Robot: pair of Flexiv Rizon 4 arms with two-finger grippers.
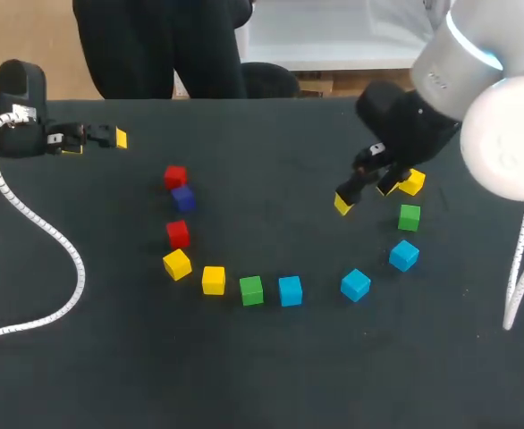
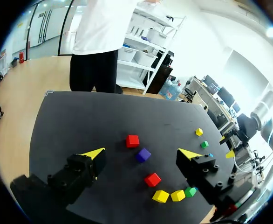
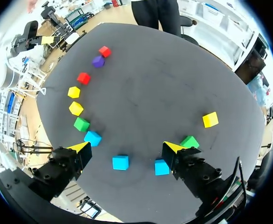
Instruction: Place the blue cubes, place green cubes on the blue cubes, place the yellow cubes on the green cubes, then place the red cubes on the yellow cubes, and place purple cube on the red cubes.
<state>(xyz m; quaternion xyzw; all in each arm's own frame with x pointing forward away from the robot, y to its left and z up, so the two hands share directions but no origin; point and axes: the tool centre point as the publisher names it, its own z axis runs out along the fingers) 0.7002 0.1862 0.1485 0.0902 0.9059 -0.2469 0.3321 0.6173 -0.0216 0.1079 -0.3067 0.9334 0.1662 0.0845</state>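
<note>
**Left gripper** [image 2: 141, 154]: fingers spread, nothing between them. It sits over the far left corner of the table [image 1: 262, 375], well apart from every cube.

**Right gripper** [image 3: 127, 147]: fingers spread, holding nothing. It hangs above the right part of the table, near the right yellow cube [image 1: 412, 181] and the right green cube [image 1: 409, 216]. In the right wrist view, the right green cube and the right blue cube [image 1: 403, 255] lie just beside one finger. The middle blue cube [image 1: 355, 284] lies ahead of the gap between the fingers.

**Cubes:** eleven, each resting singly on the table, none stacked. They form a loose arc open toward the far edge. Order from the left end:

1. far red cube [image 1: 175, 176]
2. purple cube [image 1: 183, 197], just beside item 1
3. near red cube [image 1: 178, 234]
4. left yellow cube [image 1: 177, 264]
5. middle yellow cube [image 1: 213, 280]
6. left green cube [image 1: 251, 290]
7. left blue cube [image 1: 290, 290], just beside item 6
8. middle blue cube
9. right blue cube
10. right green cube
11. right yellow cube
</note>
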